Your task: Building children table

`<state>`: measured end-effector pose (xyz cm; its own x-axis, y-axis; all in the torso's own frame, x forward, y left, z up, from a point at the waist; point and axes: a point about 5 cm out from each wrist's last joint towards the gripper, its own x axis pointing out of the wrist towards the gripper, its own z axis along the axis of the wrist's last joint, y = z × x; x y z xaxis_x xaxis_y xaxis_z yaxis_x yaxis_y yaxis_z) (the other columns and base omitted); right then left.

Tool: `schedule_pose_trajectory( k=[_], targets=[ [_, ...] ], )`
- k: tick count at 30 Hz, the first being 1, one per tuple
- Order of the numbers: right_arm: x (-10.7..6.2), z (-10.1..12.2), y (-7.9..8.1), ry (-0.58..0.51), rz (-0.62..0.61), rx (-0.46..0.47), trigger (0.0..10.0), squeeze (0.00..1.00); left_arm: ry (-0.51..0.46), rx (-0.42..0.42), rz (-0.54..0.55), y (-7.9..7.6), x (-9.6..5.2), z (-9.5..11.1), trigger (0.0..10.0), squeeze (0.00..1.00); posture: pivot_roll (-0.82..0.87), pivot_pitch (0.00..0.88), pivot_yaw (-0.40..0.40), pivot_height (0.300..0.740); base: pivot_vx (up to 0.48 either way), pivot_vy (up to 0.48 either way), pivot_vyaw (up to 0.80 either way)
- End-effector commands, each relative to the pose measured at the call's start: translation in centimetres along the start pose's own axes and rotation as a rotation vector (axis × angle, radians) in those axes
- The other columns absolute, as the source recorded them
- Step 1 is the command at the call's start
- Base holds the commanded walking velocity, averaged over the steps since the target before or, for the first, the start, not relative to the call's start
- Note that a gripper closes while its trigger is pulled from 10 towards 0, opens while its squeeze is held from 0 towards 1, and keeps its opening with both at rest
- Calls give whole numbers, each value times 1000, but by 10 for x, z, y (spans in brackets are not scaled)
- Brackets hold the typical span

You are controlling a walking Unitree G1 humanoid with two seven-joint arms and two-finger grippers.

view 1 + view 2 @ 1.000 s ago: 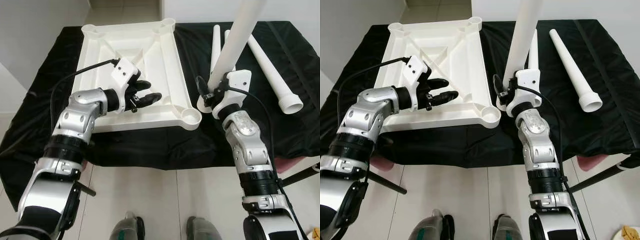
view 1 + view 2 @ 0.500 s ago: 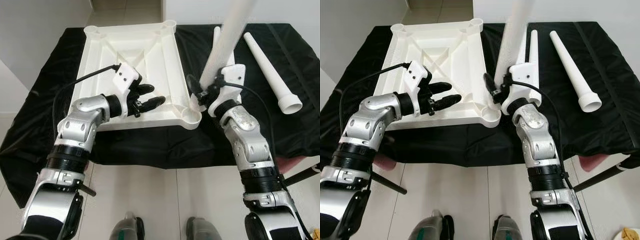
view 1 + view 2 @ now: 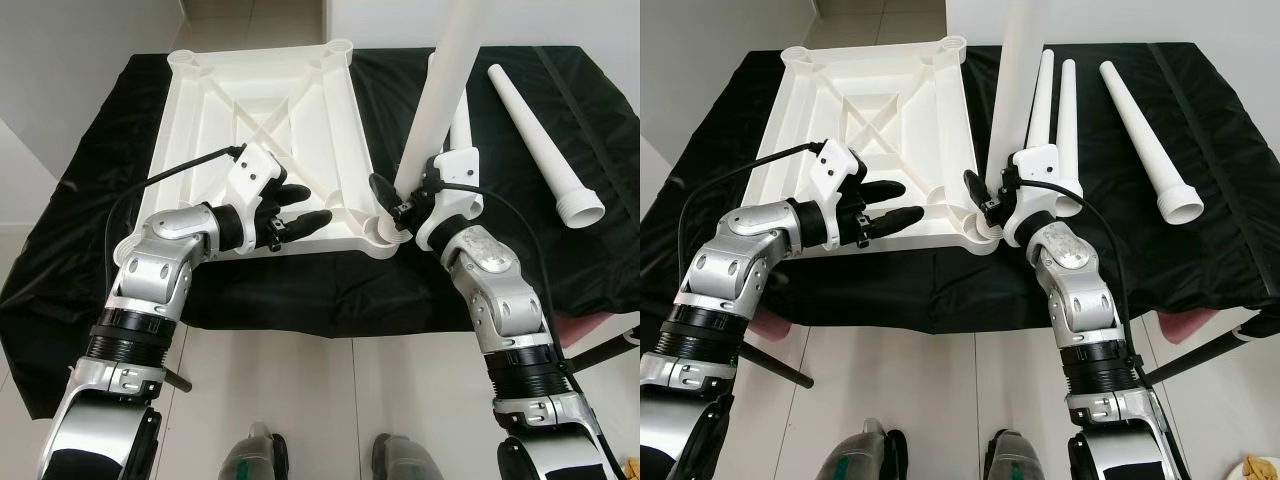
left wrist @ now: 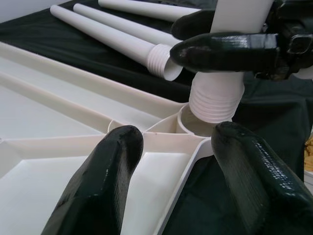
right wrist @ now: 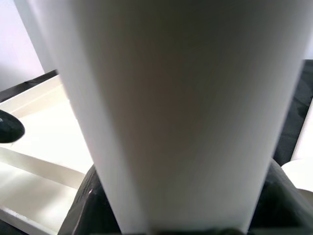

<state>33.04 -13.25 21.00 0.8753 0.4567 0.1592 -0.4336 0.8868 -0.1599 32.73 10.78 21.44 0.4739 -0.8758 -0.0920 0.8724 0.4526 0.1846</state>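
A white tabletop [image 3: 205,110] lies upside down on the black-draped table. My right gripper [image 3: 396,200] is shut on a white leg [image 3: 440,90], held almost upright. The leg's threaded end [image 4: 215,100] sits at the mouth of the near right corner socket [image 3: 384,230]; whether it is seated I cannot tell. My left gripper [image 3: 306,206] is open over the tabletop's near edge, just left of that socket, fingers [image 4: 105,181] straddling a rib. The leg [image 5: 171,112] fills the right wrist view.
Two spare legs [image 3: 1052,90] lie side by side behind my right gripper, a third leg [image 3: 540,135] further right on the black cloth [image 3: 90,250]. The table's near edge runs just below both grippers. A pink object [image 3: 600,325] and a black bar sit low at the right.
My right gripper swung the leg more upright and brought its threaded end left and down onto the corner socket. My left gripper shifted nearer and right toward that corner, still open.
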Motion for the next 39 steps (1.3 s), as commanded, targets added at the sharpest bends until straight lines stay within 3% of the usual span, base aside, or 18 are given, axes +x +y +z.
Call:
schedule_pose_trajectory(
  k=[1, 17, 31, 39],
  targets=[
    [0, -9, 2, 30, 5, 24, 10000, 0, 22, -6, 88, 3, -2, -4, 10000, 0, -10, 116, 66, 740, 0, 0, 0],
    [13, -3, 18, -14, 95, 24, 10000, 0, 21, -6, 98, -2, -6, 2, 10000, 0, 5, 120, 56, 740, 0, 0, 0],
    [13, -11, 21, 18, 120, 32, 10000, 0, 20, -11, 112, -3, -9, 2, 10000, 0, 7, 111, 42, 740, 0, 0, 0],
    [4, -23, 27, 57, 195, -62, 10000, 0, 20, -18, 119, -3, -10, 3, 10000, 0, 4, 101, 41, 740, 0, 0, 0]
  ],
)
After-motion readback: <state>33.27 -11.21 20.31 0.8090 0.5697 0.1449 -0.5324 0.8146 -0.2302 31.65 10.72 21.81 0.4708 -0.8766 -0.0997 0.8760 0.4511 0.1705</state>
